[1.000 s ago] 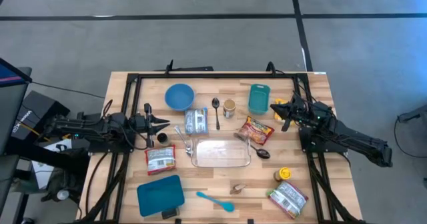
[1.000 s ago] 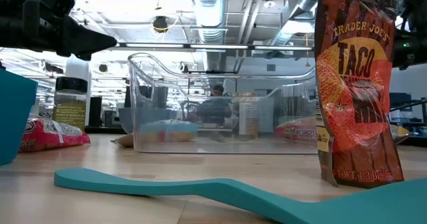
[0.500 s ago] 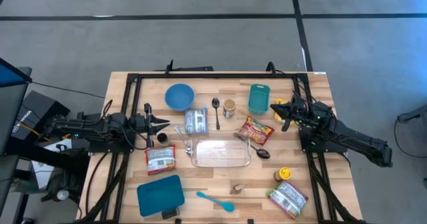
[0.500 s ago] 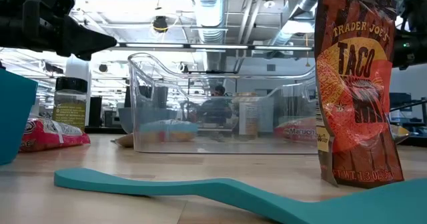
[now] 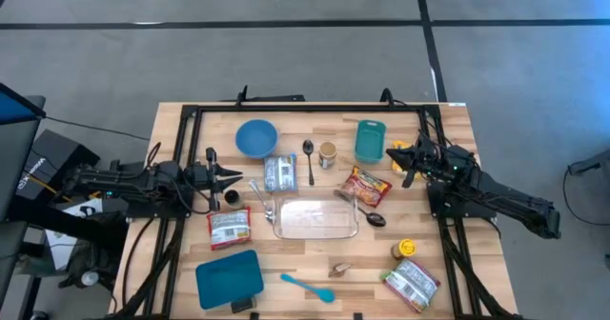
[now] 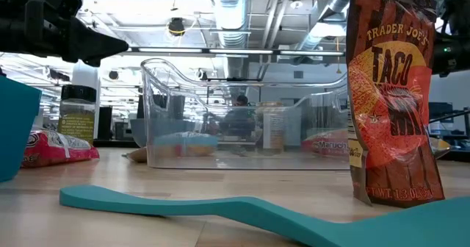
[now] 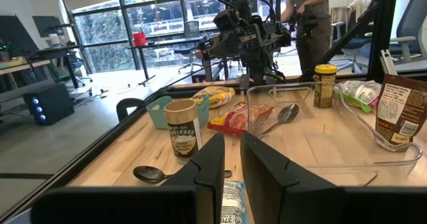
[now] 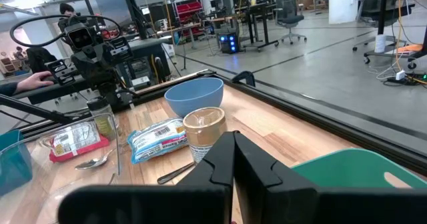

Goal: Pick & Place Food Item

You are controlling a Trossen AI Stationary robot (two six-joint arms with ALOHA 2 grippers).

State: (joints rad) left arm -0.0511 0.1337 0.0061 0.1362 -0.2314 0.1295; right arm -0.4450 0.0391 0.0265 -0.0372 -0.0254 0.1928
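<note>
Presently: both arms parked | left gripper (image 5: 232, 176) at left edge, fingers nearly together, empty | right gripper (image 5: 404, 160) far right, fingers pressed together, empty | red snack packet (image 5: 367, 185) right of centre, beside clear dish (image 5: 315, 218) | likely light, crinkly, slippery; pinch an edge.

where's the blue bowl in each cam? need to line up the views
High view: blue bowl at the table's far edge, left of centre.
Low view: it shows through the clear container, left of centre.
Left wrist view: not in it.
Right wrist view: the bowl stands just behind the small jar.
Shared landmark: that small jar, right of the bowl in the high view, also seen from the left wrist.
</note>
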